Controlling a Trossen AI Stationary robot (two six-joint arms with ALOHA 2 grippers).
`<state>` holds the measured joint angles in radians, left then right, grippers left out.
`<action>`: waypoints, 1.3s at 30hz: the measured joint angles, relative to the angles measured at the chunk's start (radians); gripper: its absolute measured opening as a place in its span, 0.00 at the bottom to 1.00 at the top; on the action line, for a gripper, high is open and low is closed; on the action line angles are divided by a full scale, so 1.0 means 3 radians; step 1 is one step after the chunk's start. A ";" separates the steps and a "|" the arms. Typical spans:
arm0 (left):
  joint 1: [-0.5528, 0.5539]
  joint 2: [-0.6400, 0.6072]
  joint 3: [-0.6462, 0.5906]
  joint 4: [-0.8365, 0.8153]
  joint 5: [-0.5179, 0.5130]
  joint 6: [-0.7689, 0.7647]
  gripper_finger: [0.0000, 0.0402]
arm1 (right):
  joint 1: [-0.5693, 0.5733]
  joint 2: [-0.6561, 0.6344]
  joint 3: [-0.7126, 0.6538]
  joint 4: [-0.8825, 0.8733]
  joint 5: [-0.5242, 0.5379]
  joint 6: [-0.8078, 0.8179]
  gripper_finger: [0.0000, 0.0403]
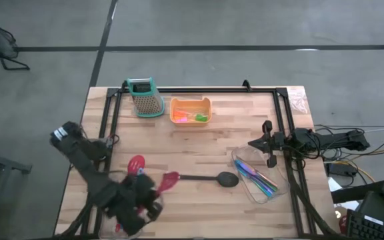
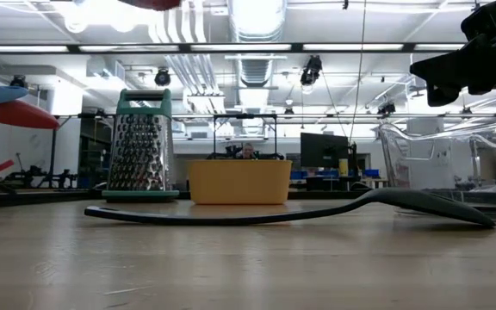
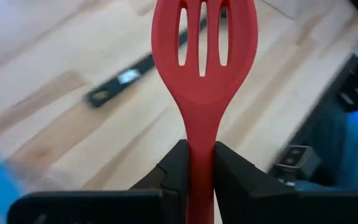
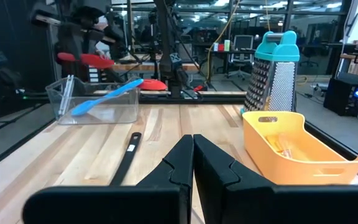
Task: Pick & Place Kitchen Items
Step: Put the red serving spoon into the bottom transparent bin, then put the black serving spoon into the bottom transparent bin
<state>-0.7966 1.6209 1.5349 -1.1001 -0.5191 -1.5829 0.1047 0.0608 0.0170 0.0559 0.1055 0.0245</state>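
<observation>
On the wooden table (image 1: 199, 143) the left gripper (image 3: 199, 168), near the front left corner, clamps the neck of the red slotted spatula (image 3: 202, 56) between its fingers and holds it above the wood. The right gripper (image 4: 192, 163) waits at the right edge with its fingers pressed together, holding nothing. A black spoon (image 1: 209, 178) lies flat in the middle. The orange tray (image 1: 191, 111) with small coloured pieces stands just beside the box grater (image 1: 145, 97).
</observation>
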 joint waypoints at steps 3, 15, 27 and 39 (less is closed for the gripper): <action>-0.0258 -0.0014 0.0000 -0.0408 -0.0249 -0.0521 0.14 | 0.0000 0.0000 0.0000 0.0001 0.0000 0.0001 0.02; -0.0840 0.0222 -0.0034 -0.1565 0.0395 -0.2128 0.14 | -0.0001 0.0000 0.0000 0.0001 0.0001 -0.0001 0.02; -0.0828 0.0347 -0.0440 -0.1256 0.0669 -0.2264 0.15 | 0.0000 0.0000 0.0000 0.0001 0.0001 -0.0002 0.02; -0.0738 0.0347 -0.0566 -0.1052 0.0681 -0.2185 0.39 | 0.0000 0.0000 0.0000 0.0001 0.0001 0.0001 0.02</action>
<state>-1.0180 1.7249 1.3651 -1.4158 -0.3149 -2.2384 0.1047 0.0608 0.0170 0.0563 0.1058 0.0250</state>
